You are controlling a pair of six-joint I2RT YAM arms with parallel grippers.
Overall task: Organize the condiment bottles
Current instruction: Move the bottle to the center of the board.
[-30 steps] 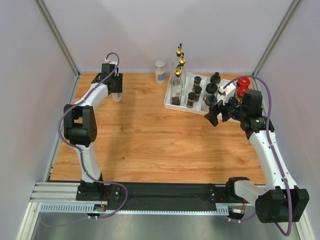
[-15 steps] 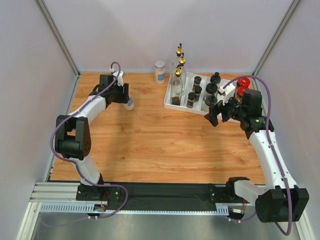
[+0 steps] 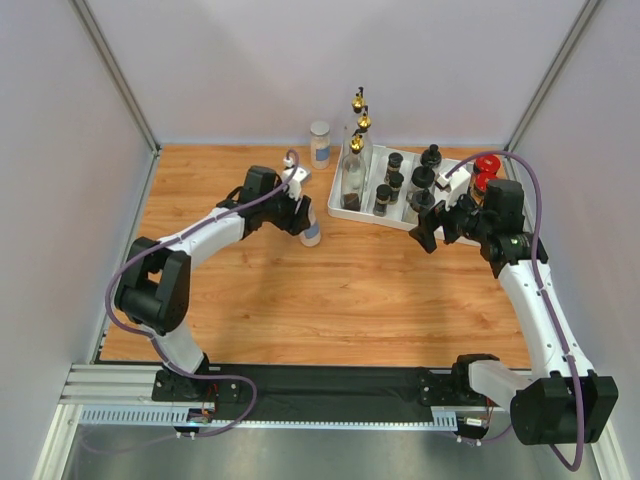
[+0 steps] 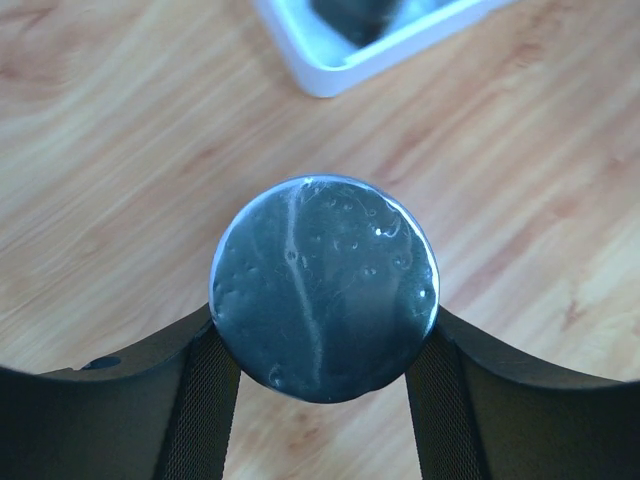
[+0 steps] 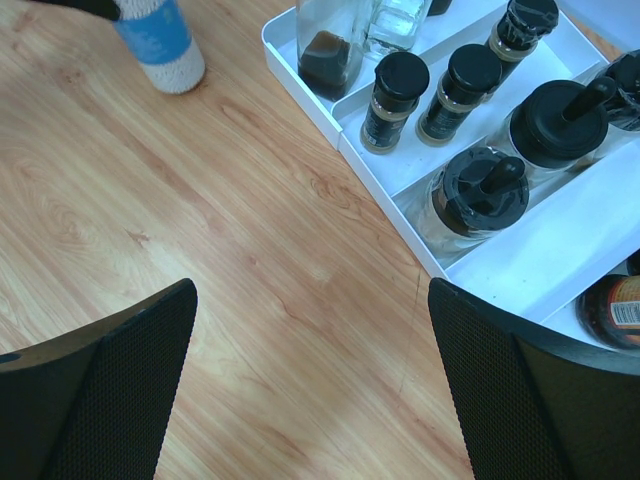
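Observation:
My left gripper [image 3: 306, 226] is shut on a clear silver-lidded jar [image 3: 311, 233] with a blue label, holding it tilted just left of the white tray [image 3: 335, 208]. From the left wrist, the jar's lid [image 4: 323, 288] sits between both fingers, with the tray corner [image 4: 330, 75] ahead. The right wrist view shows the same jar [image 5: 160, 38]. In the tray stand tall gold-spouted bottles [image 3: 353, 170], small black-capped spice jars [image 3: 383, 198] and wider black-lidded jars [image 3: 423, 180]. My right gripper [image 3: 432, 226] hangs open over bare wood [image 5: 312, 300] at the tray's front edge.
A second silver-lidded jar [image 3: 320, 143] stands on the table behind the tray's left end. Two red-lidded jars [image 3: 487, 166] sit at the tray's right end beside my right wrist. Grey walls close in the back and both sides.
The left arm has swung from the far left back corner rightward across the table, carrying the jar up to the tray's left side. The right arm has not moved.

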